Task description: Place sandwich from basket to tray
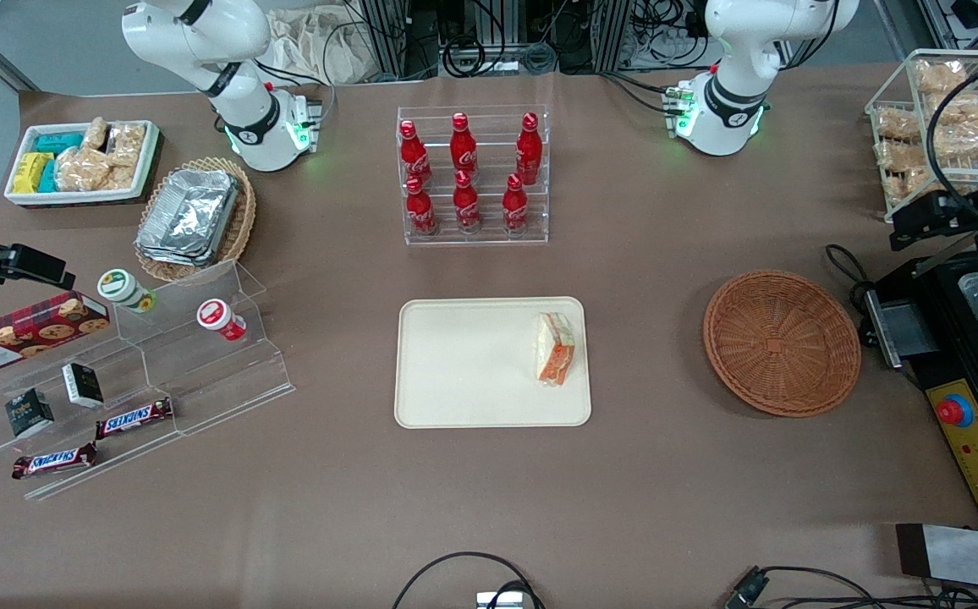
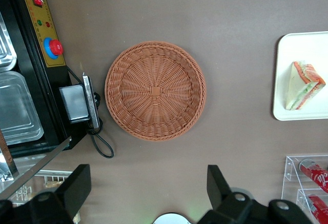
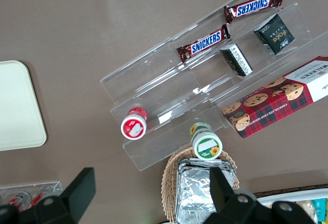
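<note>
The wrapped sandwich lies on the cream tray, near the tray's edge that faces the basket. The round reddish-brown basket stands on the table toward the working arm's end and holds nothing. My gripper hangs high above the table at the working arm's end, beside the basket and apart from it. Its fingers are spread wide and open, with only bare table showing between them.
A clear rack of red bottles stands farther from the camera than the tray. A black control box with a red button and a wire rack of snacks line the working arm's end. Acrylic steps with snacks stand toward the parked arm's end.
</note>
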`<state>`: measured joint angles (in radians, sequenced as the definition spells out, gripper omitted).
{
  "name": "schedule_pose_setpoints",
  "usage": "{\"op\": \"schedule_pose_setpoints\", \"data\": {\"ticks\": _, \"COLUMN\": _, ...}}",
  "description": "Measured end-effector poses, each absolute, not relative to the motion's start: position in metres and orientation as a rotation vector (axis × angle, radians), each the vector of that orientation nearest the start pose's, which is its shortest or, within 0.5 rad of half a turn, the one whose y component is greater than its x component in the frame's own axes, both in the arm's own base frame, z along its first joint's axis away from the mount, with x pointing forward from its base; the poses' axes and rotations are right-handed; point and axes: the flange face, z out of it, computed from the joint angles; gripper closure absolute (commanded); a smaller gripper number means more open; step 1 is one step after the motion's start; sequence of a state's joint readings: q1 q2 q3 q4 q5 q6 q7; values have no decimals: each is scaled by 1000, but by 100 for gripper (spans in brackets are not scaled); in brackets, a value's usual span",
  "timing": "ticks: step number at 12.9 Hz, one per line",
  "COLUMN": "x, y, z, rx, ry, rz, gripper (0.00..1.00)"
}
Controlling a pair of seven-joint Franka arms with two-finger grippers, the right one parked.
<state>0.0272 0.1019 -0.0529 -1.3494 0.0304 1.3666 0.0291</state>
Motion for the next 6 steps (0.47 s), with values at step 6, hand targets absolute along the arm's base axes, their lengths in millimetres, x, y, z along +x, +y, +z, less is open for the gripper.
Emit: {"op": "schedule_pose_setpoints", "data": {"ticks": 6, "x": 563, "y": -9, "z": 646, "rx": -3122, "ry": 74, "rz": 158, "gripper": 0}}
